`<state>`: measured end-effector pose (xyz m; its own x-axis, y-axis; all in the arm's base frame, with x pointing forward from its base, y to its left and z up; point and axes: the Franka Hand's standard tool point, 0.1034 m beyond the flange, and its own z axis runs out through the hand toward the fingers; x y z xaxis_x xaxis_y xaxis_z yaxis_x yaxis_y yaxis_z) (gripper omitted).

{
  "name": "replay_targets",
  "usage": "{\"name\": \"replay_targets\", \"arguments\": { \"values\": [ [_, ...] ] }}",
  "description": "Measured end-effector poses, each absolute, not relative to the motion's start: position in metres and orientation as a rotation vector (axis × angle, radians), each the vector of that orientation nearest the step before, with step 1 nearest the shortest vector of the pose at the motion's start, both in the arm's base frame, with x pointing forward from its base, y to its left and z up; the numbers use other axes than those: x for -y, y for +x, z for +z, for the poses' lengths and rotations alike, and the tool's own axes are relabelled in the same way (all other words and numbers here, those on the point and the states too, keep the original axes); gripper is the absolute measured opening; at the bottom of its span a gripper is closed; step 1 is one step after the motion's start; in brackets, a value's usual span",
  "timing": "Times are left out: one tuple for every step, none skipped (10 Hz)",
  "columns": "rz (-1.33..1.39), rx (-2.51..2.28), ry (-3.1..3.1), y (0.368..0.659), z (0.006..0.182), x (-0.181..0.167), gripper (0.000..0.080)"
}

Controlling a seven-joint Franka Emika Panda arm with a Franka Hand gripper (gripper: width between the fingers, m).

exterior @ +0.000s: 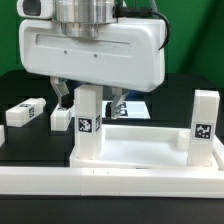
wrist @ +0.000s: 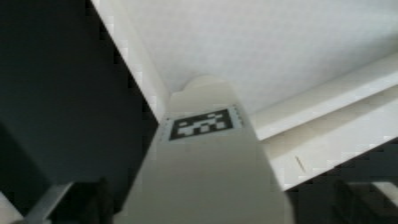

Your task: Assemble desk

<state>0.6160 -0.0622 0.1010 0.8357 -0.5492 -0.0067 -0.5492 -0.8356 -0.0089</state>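
Note:
The white tabletop (exterior: 140, 152) lies near the front, rim up. One white leg (exterior: 88, 122) with a square tag stands upright at its corner on the exterior view's left. My gripper (exterior: 90, 103) hangs over that leg, open, with one finger (exterior: 65, 98) on each side and a small gap to the leg. A second leg (exterior: 205, 120) stands upright at the corner on the exterior view's right. In the wrist view the tagged leg (wrist: 205, 150) runs up between my fingers (wrist: 50, 205), with my gripper (wrist: 210, 208) straddling it and the tabletop (wrist: 267, 50) beyond.
A loose leg (exterior: 25, 112) lies on the black table at the exterior view's left, and another tagged block (exterior: 60, 118) sits beside my finger. A white tagged piece (exterior: 132, 106) shows behind the gripper. A long white border bar (exterior: 100, 185) runs along the front.

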Motion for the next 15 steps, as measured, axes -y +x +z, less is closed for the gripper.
{"name": "replay_targets", "arguments": {
  "values": [
    [0.012,-0.968,-2.969,0.609,0.108,0.055,0.0641],
    [0.024,-1.035,-2.937,0.601,0.117,0.044,0.0648],
    [0.029,-1.078,-2.916,0.596,0.121,0.036,0.0648],
    [0.032,-1.094,-2.910,0.596,0.121,0.027,0.0649],
    [0.031,-1.089,-2.913,0.597,0.119,0.025,0.0649],
    [0.032,-1.089,-2.913,0.597,0.119,0.026,0.0649],
    [0.032,-1.088,-2.914,0.597,0.119,0.026,0.0649],
    [0.033,-1.088,-2.914,0.597,0.118,0.026,0.0649],
    [0.033,-1.088,-2.914,0.597,0.118,0.026,0.0649],
    [0.033,-1.093,-2.912,0.596,0.118,0.026,0.0649],
    [0.032,-1.231,-2.857,0.592,0.117,0.021,0.0649],
    [0.029,-1.374,-2.791,0.579,0.114,0.011,0.0649],
    [0.036,-1.406,-2.776,0.571,0.110,0.005,0.0649],
    [0.042,-1.404,-2.778,0.569,0.107,0.001,0.0649],
    [0.039,-1.399,-2.779,0.570,0.108,0.003,0.0649]
  ]
}}
